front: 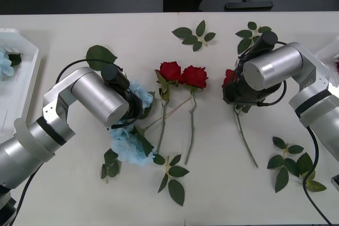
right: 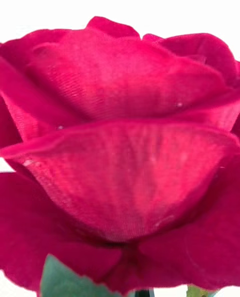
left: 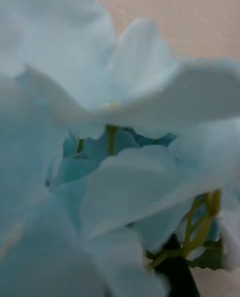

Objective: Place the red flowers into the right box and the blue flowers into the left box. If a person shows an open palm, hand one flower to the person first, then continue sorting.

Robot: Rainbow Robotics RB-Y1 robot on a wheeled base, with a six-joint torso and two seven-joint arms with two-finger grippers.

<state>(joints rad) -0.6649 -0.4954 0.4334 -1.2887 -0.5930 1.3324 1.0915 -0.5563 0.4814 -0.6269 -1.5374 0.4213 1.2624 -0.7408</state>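
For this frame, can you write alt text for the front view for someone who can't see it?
Two robot arms reach down over flowers on a pale table: the left gripper at a blue flower, the right gripper at a red rose. Two more roses lie between them, loose leaves around, and a white tray sits far left.

A: Left arm pose?
B: Elbow bent, forearm angled inward over the bench; left end effector (front: 139,105) low at its tip, fingers hidden under the wrist.
A: Right arm?
B: Mirrored, reaching inward; right end effector (front: 231,92) low beyond its wrist, finger state unreadable.
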